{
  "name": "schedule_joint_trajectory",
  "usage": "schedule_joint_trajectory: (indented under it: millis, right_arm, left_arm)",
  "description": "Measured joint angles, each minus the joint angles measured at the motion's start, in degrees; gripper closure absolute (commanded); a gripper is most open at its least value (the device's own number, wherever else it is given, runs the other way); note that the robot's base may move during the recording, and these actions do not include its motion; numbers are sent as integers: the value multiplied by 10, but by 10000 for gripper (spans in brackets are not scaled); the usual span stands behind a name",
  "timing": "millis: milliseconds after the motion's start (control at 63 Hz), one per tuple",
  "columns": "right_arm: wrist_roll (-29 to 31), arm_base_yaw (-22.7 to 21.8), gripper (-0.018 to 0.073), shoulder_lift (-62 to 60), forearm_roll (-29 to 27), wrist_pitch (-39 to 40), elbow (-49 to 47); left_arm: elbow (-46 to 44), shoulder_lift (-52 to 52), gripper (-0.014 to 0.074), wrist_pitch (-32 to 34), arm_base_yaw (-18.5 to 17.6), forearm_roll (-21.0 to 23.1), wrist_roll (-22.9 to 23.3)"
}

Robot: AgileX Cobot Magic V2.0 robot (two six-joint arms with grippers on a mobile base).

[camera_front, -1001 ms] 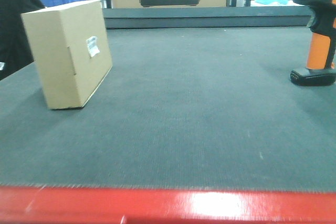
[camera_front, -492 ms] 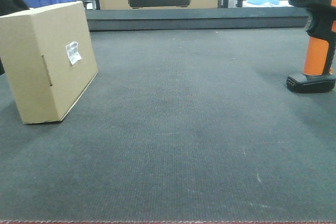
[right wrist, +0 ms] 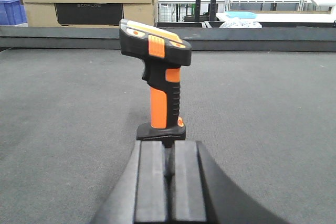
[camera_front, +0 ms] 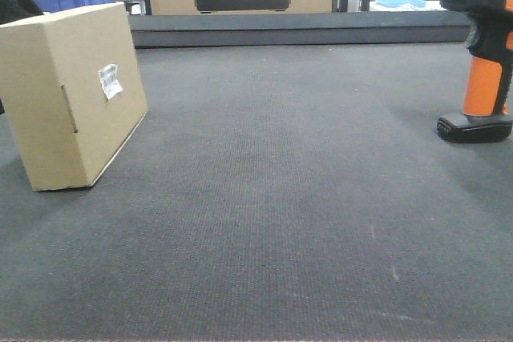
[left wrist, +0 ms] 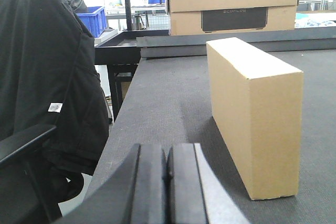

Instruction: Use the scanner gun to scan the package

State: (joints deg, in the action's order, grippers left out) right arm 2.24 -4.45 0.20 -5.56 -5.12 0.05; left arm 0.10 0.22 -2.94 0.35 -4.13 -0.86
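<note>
Scanner gun (right wrist: 159, 103) stands upright on its flat base, right side of bench (camera_front: 280, 198), just ahead of right hand (right wrist: 168, 153), which is closed w/ nothing held. Prob light, rigid, top-heavy; take it by the orange handle. Package (camera_front: 76, 94) stands on edge at left, ahead of left hand (left wrist: 167, 153), also closed and empty. Prob light, stiff cardboard; pinch across narrow width.

scanner gun (camera_front: 485, 86) head clipped by right edge, package (camera_front: 48, 110) label (camera_front: 110, 81) print illegible

The tan package (camera_front: 76, 102) stands on edge left; the orange-handled scanner gun (camera_front: 481, 54) stands upright right.
</note>
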Motion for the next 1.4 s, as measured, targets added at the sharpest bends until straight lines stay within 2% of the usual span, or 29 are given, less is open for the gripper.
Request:
schedule_joint_trajectory:
  millis: [222,334,476,731,858,1032,1223,1398]
  right_arm:
    - [0,0,721,0,0,0,0]
    - [0,0,721,0,0,0,0]
    - [0,0,721,0,0,0,0]
    - [0,0,721,0,0,0,0]
    - [0,0,721,0,0,0,0]
    - [0,0,721,0,0,0,0]
    - [0,0,721,0,0,0,0]
    - [0,0,721,0,0,0,0]
  left_arm:
    - [-1,0,707,34,0,2,0]
    - [-48,0,707,-35,0,12,0]
    - [-168,41,707,-149,0,21,0]
    - [-365,240,707,-294,0,41,0]
    - [-420,321,707,-301,0,57,0]
    - [-447,383,707,-294,0,60,0]
    - [-557,508,707,-381,0,79,0]
    - [-658,630,707,-434,-4,83,53]
